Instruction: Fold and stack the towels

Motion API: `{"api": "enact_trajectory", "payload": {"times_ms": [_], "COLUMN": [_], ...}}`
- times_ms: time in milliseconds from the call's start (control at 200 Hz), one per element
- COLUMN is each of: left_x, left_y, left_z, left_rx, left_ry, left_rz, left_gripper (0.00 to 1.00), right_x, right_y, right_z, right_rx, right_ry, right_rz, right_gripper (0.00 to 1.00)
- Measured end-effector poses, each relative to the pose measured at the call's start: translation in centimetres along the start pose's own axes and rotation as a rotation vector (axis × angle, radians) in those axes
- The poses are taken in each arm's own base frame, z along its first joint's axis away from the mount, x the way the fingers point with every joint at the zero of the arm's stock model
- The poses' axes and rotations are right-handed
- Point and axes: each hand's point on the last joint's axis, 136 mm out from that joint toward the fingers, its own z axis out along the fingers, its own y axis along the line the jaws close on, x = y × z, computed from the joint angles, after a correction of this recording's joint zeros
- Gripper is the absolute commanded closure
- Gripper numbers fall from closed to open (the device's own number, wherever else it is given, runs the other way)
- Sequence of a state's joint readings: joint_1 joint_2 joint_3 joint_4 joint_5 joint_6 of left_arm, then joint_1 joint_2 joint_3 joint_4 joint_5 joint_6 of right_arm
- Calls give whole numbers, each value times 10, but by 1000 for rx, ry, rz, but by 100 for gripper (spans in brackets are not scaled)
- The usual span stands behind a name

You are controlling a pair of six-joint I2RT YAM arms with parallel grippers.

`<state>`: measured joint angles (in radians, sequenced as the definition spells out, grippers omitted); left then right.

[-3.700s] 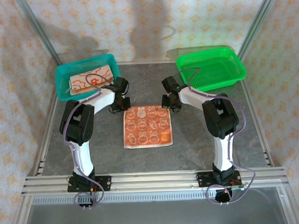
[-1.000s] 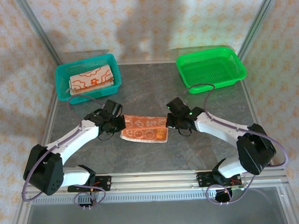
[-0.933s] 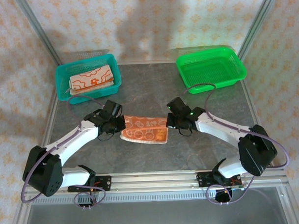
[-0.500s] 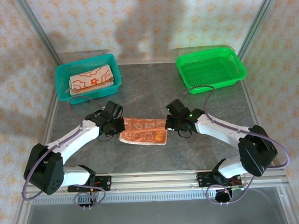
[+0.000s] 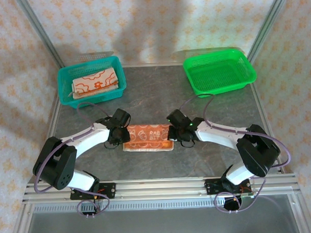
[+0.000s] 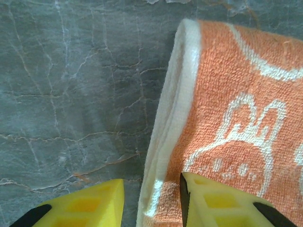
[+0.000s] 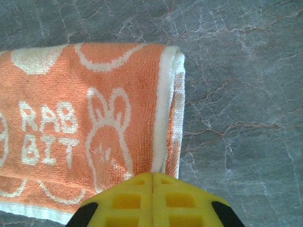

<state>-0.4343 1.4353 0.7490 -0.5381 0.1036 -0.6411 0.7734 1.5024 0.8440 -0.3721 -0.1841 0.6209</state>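
1. In the top view, an orange towel (image 5: pixel 148 138) lies folded into a narrow strip on the grey desk (image 5: pixel 144 96), in the middle and a little toward the near side.
2. The left end effector (image 5: pixel 120 134) sits at the strip's left end. The right end effector (image 5: pixel 172 135) sits at its right end. Both arms reach inward low over the desk.
3. At the far left stands a teal basket (image 5: pixel 63 85) with a second towel (image 5: pixel 94 83) folded inside it, cream with orange marks. At the far right stands a green basket (image 5: pixel 218 73), well apart from the orange towel.
4. In the left wrist view, the left end effector (image 6: pixel 151 205) is released. Its yellow fingers (image 6: pixel 85 205) stand apart, and the towel's white folded edge runs down into the gap between them.
5. One finger is over bare desk (image 6: pixel 71 94) and the other is over the orange towel (image 6: pixel 236 118), where a white rabbit face shows. I cannot tell whether either finger touches the cloth.
6. In the right wrist view, the right end effector (image 7: pixel 152 198) is clenched, its two yellow tips pressed together. It pinches the white-hemmed end of the orange towel (image 7: pixel 94 118), which runs straight into the seam between the tips.
7. The cloth there lies flat on the desk (image 7: pixel 236 94) and is doubled over, with the white letters "RAB BIT" beside a rabbit outline.
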Motion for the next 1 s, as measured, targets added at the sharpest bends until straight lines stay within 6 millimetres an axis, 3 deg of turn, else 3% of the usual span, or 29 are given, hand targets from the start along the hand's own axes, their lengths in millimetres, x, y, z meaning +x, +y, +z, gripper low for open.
{"api": "enact_trajectory", "payload": {"times_ms": [155, 400, 701, 876, 996], "left_x": [-2, -1, -11, 0, 11], "left_y": [0, 2, -4, 2, 4], "left_z": [0, -7, -62, -72, -71], "left_rx": [-2, -1, 79, 76, 88], "left_ry": [-9, -14, -96, -72, -52], "left_rz": [9, 8, -31, -49, -60], "left_gripper": [100, 100, 100, 100, 100], "right_x": [0, 0, -5, -4, 8], "right_y": [1, -1, 2, 6, 8], "right_z": [0, 0, -26, -39, -41], "right_rx": [-3, 5, -18, -46, -57], "right_ry": [-2, -1, -32, -50, -39], "right_rz": [0, 0, -3, -1, -9], "right_gripper": [100, 100, 100, 100, 100]}}
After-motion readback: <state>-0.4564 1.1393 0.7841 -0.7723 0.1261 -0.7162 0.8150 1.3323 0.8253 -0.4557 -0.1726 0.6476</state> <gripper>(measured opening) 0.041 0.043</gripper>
